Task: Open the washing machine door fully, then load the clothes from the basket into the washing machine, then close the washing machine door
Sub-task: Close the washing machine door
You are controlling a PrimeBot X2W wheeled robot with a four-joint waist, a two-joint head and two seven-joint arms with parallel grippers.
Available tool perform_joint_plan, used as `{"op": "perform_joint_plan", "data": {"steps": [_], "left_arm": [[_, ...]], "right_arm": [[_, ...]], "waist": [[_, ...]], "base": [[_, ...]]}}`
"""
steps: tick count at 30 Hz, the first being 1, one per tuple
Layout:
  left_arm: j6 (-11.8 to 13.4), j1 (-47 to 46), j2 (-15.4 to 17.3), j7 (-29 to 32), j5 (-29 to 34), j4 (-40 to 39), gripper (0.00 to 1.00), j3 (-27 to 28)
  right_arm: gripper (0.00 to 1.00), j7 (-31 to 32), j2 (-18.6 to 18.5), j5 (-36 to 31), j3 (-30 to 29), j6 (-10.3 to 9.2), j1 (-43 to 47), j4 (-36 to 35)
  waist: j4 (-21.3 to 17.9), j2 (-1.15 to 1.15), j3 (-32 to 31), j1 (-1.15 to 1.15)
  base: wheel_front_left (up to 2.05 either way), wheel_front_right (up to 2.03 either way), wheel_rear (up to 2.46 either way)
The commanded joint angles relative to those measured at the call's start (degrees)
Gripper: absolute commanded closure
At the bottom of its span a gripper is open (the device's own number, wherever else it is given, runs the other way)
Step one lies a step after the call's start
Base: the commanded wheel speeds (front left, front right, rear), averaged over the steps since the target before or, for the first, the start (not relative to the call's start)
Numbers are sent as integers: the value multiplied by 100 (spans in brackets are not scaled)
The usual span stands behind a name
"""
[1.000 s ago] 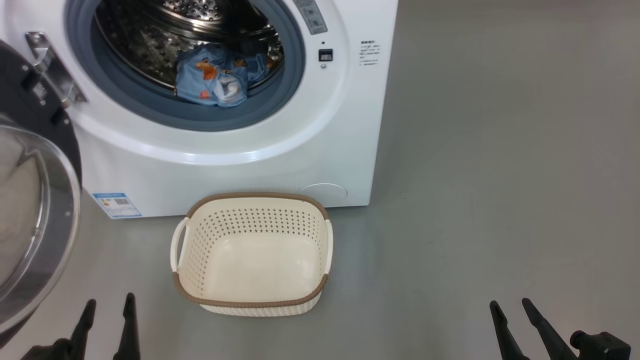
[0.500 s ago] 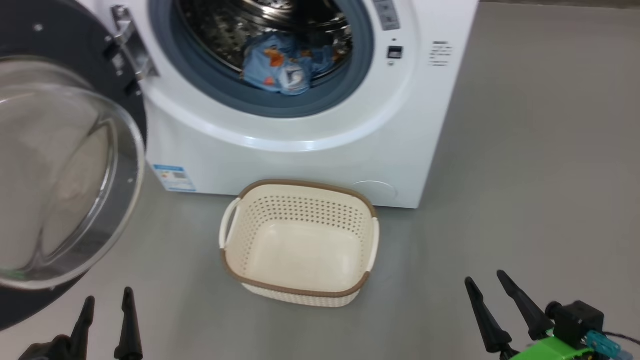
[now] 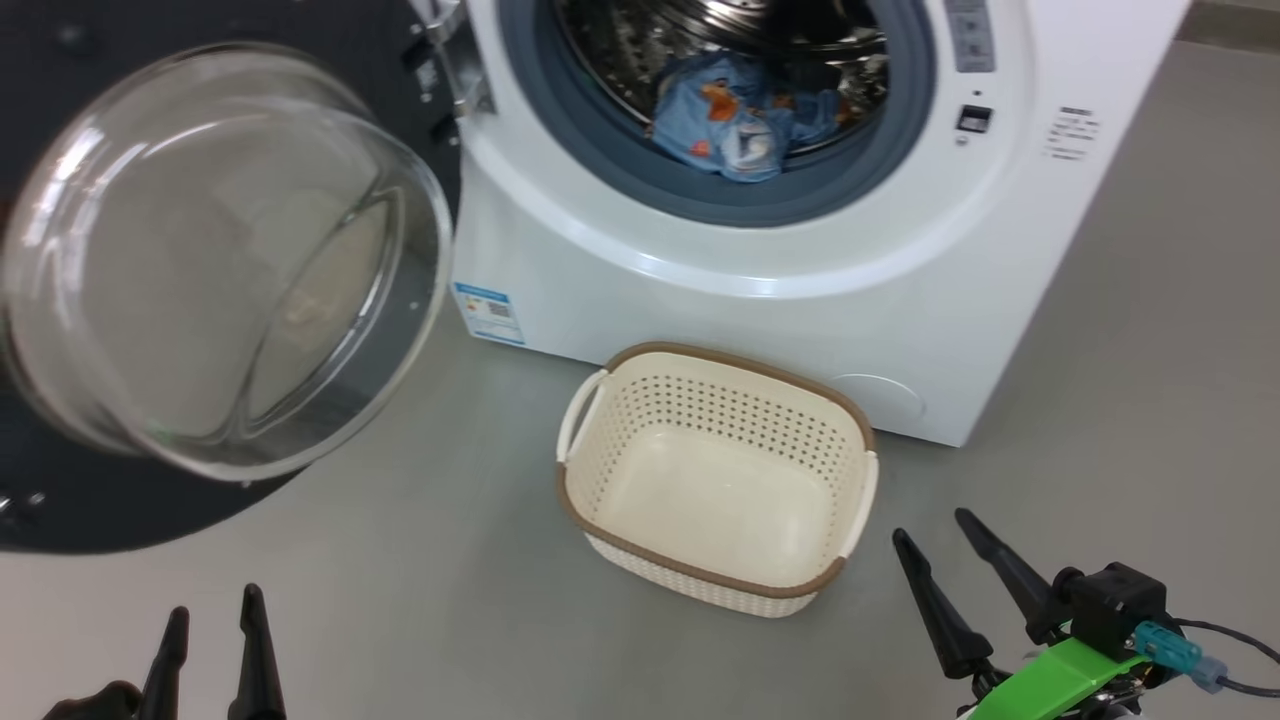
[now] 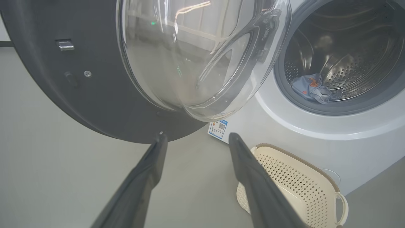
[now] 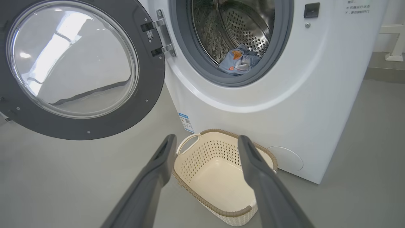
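The white washing machine (image 3: 760, 310) stands with its round black door (image 3: 200, 250) swung wide to the left, glass bulge facing me. Light-blue printed clothes (image 3: 745, 115) lie at the front of the steel drum, also the clothes (image 5: 239, 61) in the right wrist view. The cream basket (image 3: 715, 480) sits on the floor before the machine with nothing in it. My left gripper (image 3: 210, 615) is open at the lower left, below the door. My right gripper (image 3: 935, 535) is open at the lower right, just right of the basket. In the left wrist view the left gripper (image 4: 194, 137) points at the door's lower rim (image 4: 126, 126).
Grey floor (image 3: 1150, 380) stretches open to the right of the machine and in front of the basket. A blue label sticker (image 3: 488, 312) marks the machine's lower left corner. A green part and cable sit on my right wrist (image 3: 1070, 665).
The head camera has swung left, so machine, basket and door all slide right in the picture. Both grippers stay open; the right one sits a little higher in the view.
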Motion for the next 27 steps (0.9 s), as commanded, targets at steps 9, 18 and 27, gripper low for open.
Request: {"op": "perform_joint_plan", "data": {"steps": [9, 18, 27], "left_arm": [[183, -6, 71, -21, -180, -221, 0, 101], [245, 22, 70, -21, -259, -304, 0, 126], [6, -162, 132, -21, -380, -1053, 100, 737]], "right_arm": [[0, -69, -153, 103, 391, 16, -370, 11], [0, -69, -115, 128, 476, 16, -435, 73], [0, -69, -40, 133, 374, 16, -264, 28]], "waist": [[481, 0, 28, 0], [493, 0, -10, 0], [510, 0, -107, 0]], "base": [[0, 0, 0], [0, 0, 0], [0, 0, 0]]}}
